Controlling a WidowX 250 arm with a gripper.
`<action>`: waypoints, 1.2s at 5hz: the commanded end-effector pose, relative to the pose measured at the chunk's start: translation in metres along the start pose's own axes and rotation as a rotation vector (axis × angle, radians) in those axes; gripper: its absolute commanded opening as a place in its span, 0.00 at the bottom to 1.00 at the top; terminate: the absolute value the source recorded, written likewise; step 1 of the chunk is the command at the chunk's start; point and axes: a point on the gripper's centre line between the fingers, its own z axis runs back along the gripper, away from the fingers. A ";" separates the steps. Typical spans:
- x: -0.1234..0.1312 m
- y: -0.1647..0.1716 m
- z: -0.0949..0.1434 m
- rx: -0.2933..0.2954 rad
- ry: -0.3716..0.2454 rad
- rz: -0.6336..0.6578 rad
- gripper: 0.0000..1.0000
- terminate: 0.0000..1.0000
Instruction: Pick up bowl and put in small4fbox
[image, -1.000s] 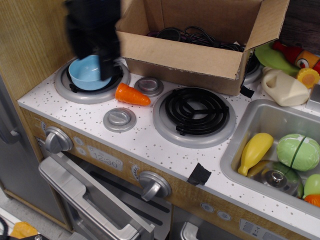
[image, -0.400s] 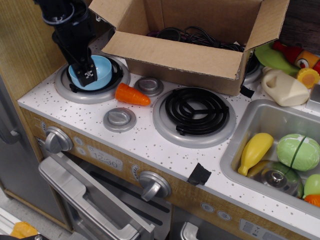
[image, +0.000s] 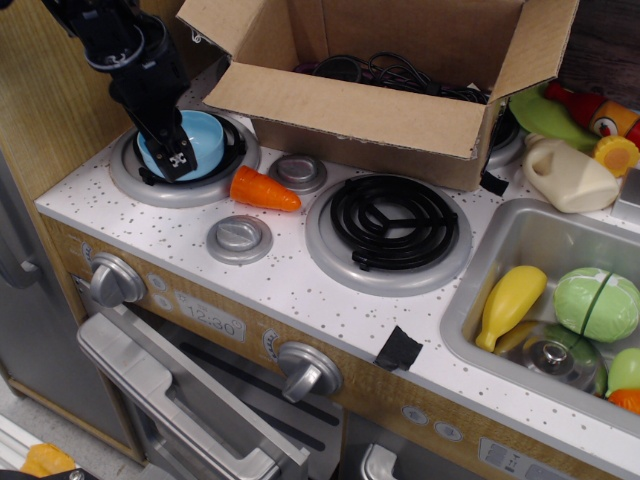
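One bowl (image: 200, 140) sits on the back-left burner (image: 150, 180) of the toy stove, just left of the one box (image: 370, 110). The box stands open on the back of the stove top, its four flaps spread, with black cables (image: 400, 72) inside. The black pincer (image: 176, 152) reaches down from the upper left to the bowl's near rim; one finger (image: 181, 160) shows in front of the bowl wall, but whether it grips the rim I cannot tell.

On the speckled surface (image: 290, 270) lie one orange carrot (image: 263, 189) just right of the bowl's burner, two round grey caps (image: 239, 238), and a second burner (image: 393, 225) with a black coil. Two knobs (image: 115, 280) stick out from the front panel. At right, the sink (image: 470, 300) holds a yellow squash (image: 511, 303) and a round green vegetable (image: 597, 304). One white jug (image: 568, 177) lies behind the sink.
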 end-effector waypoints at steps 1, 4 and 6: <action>0.013 0.010 -0.010 -0.043 -0.013 -0.009 0.00 0.00; 0.011 -0.010 0.010 -0.075 0.038 0.074 0.00 0.00; 0.023 -0.028 0.083 0.047 0.220 0.249 0.00 0.00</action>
